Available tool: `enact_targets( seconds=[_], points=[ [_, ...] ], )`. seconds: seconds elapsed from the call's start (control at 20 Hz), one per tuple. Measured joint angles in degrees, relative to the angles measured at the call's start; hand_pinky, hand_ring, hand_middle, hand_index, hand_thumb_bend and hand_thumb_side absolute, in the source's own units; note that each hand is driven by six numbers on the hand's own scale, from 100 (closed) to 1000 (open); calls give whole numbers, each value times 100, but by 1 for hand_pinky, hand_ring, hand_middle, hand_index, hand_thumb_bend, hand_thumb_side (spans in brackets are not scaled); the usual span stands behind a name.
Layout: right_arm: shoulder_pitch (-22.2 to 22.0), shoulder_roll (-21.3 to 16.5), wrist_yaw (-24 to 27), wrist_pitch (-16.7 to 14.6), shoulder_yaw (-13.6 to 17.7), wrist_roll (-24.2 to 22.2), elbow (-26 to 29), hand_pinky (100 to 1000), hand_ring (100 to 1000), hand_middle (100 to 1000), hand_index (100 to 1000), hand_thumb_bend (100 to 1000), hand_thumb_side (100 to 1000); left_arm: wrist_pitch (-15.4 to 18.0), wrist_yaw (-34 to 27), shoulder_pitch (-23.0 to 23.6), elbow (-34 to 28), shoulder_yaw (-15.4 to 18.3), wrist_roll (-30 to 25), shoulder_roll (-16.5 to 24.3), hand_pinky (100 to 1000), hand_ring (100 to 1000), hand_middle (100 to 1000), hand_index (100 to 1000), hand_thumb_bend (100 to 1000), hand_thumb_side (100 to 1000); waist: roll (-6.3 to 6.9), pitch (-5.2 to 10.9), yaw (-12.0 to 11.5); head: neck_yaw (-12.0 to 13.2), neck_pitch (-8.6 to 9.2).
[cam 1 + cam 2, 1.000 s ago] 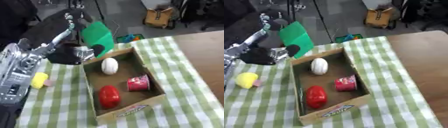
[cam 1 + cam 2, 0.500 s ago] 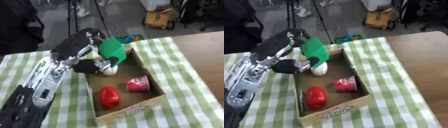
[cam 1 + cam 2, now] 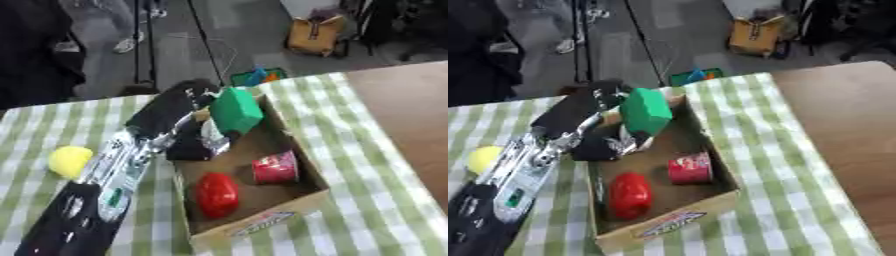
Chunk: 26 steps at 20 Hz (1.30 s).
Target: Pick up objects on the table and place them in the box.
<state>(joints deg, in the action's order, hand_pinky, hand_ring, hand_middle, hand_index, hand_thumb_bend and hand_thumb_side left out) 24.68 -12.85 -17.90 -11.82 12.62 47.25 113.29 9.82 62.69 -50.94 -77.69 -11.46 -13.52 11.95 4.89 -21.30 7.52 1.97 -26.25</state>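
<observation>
Nearest me, the open brown cardboard box [image 3: 302, 200] sits on the green-and-white checked cloth of the worktop [image 3: 385, 200], its printed front wall facing me. Inside, at the near left, lies a red rounded object like a pepper [image 3: 216, 194], and just right of it a red can on its side [image 3: 276, 167]. They sit close together but do not touch.

Out on the cloth to the left, well apart from the box, a yellow ball-like object [image 3: 69, 161] waits its turn.

Farther in, my left robot hand [image 3: 188, 107] reaches over the box's far left wall, fingers curled round a green block-shaped object [image 3: 235, 110], which hangs tilted above the far end of the box and not yet resting on its floor. A pale shape [image 3: 213, 134] shows just under the block; I cannot make out what it is. The right robot hand appears in neither view.

I judge the step in hand to be the release. To do it well, I would lower the block toward the bare far floor, keeping it off the can and the pale shape, open the fingers only once it is low, then lift straight up so the hand does not catch the box wall.
</observation>
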Motion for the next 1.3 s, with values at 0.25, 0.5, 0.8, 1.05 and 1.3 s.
enact_targets(
  seconds=[0.25, 0.5, 0.8, 1.05, 1.3],
  points=[
    [0, 0, 7, 1, 0, -1, 0, 637, 711, 586, 746, 100, 555, 223, 117, 0, 68, 4, -490, -1, 1000, 1000, 1000, 1000, 100, 1000, 0, 0, -3, -26, 8],
    [0, 0, 11, 2, 0, -2, 0, 637, 711, 586, 744, 100, 562, 202, 138, -31, 69, 21, -831, -1, 1000, 1000, 1000, 1000, 100, 1000, -4, -2, 4, -40, 8],
    [0, 0, 14, 2, 0, -2, 0, 637, 710, 587, 744, 100, 565, 151, 55, -35, -252, 123, -903, 6, 1000, 1000, 993, 1000, 100, 1000, -15, -6, -7, -50, 8],
    [-6, -1, 14, 9, 5, 9, 0, 637, 711, 587, 744, 100, 560, -14, -591, 57, -1447, 371, -695, 237, 1000, 1000, 927, 953, 100, 1000, -20, -5, -67, -65, -17],
    [-23, -2, 12, 9, 25, 48, 0, 636, 710, 587, 744, 100, 561, -416, -2229, 587, -3037, 804, -101, 759, 922, 891, 846, 933, 100, 1000, -26, -3, -160, -67, -77]
  ],
)
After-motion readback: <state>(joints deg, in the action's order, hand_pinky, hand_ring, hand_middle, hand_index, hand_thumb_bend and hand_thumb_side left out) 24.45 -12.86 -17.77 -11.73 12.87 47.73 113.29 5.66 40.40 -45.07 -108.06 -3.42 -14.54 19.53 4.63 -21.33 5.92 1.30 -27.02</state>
